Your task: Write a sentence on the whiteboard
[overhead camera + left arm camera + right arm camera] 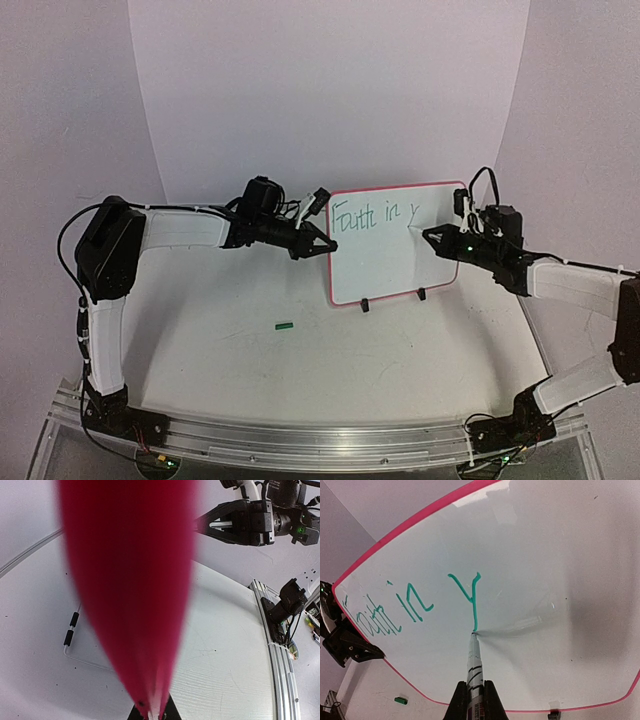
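The left gripper reaches in from the left and is pressed together on the left edge of the board. From its wrist camera only the dark tips of the pincer show at the bottom. The pinched red rim is a broad blur that hides most of the view. Left of that blur a thin wire with two black sleeves lies on the table, and its far end is covered. A small green cap lies on the table, apart from the board and nearer the arms.

The board stands upright mid-table on two black feet, its face towards the arms. Green lettering runs along its top and reads "Faith in y". From above the strokes are thin and hard to read; the right wrist view shows them clearly, though the first letter sits right by the board's left edge.

The marker touches the board at the foot of the "y". Its body is cut off at the lower frame edge, and its label is too blurred to read. The right gripper pinches the marker between its fingers
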Robot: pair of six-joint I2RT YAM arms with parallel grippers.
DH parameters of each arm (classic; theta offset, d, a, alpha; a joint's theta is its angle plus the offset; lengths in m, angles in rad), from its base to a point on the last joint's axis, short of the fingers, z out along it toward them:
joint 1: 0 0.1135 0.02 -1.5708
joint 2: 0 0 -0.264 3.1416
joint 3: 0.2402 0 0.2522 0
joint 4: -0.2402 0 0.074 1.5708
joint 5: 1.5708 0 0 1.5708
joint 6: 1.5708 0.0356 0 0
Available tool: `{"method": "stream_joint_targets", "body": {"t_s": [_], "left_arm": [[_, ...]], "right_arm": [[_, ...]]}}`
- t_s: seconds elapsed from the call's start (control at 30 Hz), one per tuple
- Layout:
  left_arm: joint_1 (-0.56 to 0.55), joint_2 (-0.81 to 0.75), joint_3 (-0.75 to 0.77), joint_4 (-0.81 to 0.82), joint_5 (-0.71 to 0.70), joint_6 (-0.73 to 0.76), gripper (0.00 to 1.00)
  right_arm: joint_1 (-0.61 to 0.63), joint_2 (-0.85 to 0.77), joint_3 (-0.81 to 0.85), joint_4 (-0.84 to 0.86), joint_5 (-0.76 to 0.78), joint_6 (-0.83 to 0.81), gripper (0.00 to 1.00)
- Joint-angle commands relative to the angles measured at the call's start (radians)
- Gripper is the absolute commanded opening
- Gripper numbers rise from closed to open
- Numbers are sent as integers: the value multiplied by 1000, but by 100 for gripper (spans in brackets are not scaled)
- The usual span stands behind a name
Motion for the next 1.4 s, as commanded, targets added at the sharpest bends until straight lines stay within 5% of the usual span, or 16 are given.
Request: {"method": "stream_joint_targets", "body": {"t_s": [0.0,1.37], "left_arm": [[-41,45,-16,-227,-1,24,0],[-42,48,-17,-227,-1,24,0]], "right_arm": [[5,-98,11,3,6,5,0],[-72,2,114,29,-12,-16,0]]}}
